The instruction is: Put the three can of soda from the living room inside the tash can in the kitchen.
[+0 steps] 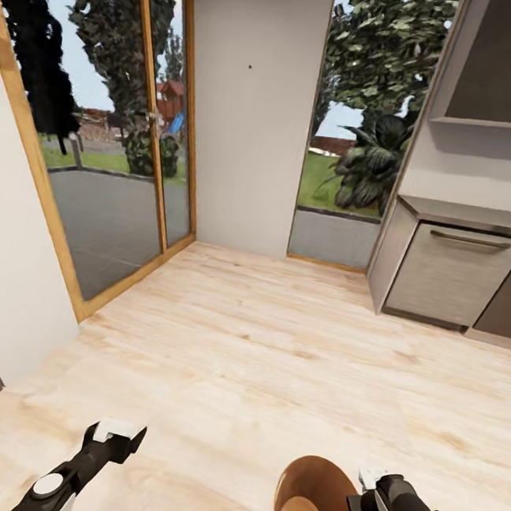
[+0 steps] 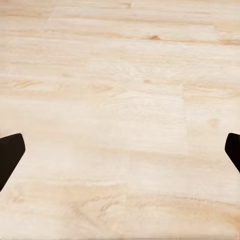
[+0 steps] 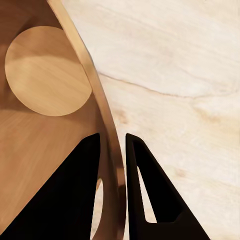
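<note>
Right gripper (image 1: 361,496) pinched on the rim of the tash can (image 1: 314,504), one black finger inside the wall and one outside, as the right wrist view shows: the fingers (image 3: 75,190) straddle the thin copper-brown wall (image 3: 87,75) beside the slot handle (image 3: 100,192) cut near the rim. The bucket hangs at the lower right of the head view, tilted so that its open mouth and pale round bottom (image 3: 47,70) face the camera; no contents can be made out inside it. Left gripper (image 1: 116,434) held out at the lower left of the head view, its fingers wide apart and grasping nothing; in the left wrist view the two dark fingertips (image 2: 10,155) sit at opposite edges with bare light-wood floor (image 2: 120,110) between them. The same plank floor (image 1: 260,351) runs forward to a white wall panel (image 1: 253,104), flanked by a wood-framed glass door (image 1: 134,138) on the left and a tall window (image 1: 356,140) on the right, both opening on trees and lawn. At the right stands part of the kitchen: a grey lower cabinet (image 1: 452,274) with a bar handle, a grey counter (image 1: 466,214) above it, and a dark upper cabinet (image 1: 508,62).
</note>
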{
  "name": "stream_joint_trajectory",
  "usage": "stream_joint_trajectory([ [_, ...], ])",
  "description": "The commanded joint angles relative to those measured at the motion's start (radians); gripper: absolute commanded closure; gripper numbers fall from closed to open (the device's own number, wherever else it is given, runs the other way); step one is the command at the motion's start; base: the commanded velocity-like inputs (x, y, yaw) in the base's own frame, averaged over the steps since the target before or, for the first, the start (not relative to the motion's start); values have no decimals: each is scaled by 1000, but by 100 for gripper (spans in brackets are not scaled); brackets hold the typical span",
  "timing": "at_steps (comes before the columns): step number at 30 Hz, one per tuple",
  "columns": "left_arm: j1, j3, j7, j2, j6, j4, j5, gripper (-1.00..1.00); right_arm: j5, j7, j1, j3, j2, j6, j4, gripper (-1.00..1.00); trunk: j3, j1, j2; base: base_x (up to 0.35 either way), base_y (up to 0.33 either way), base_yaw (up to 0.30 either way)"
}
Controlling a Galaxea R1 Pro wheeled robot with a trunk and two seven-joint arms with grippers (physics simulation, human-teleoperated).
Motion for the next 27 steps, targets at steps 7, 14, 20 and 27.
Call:
stream_joint_trajectory([
  [7,0,1,0,0,0,0,0,-100,-7,2,0,-1,1,1,0,100,-6,0,0,-15,0,188],
  [14,0,1,0,0,0,0,1,-100,-7,2,1,0,1,1,0,100,-12,0,0,-61,62,211],
  [20,0,1,0,0,0,0,1,-100,-7,2,1,0,1,1,0,100,-16,0,0,-182,216,216],
  [27,1,-1,0,0,1,-17,1,-100,-7,2,1,0,1,1,0,100,-21,0,0,-197,244,218],
])
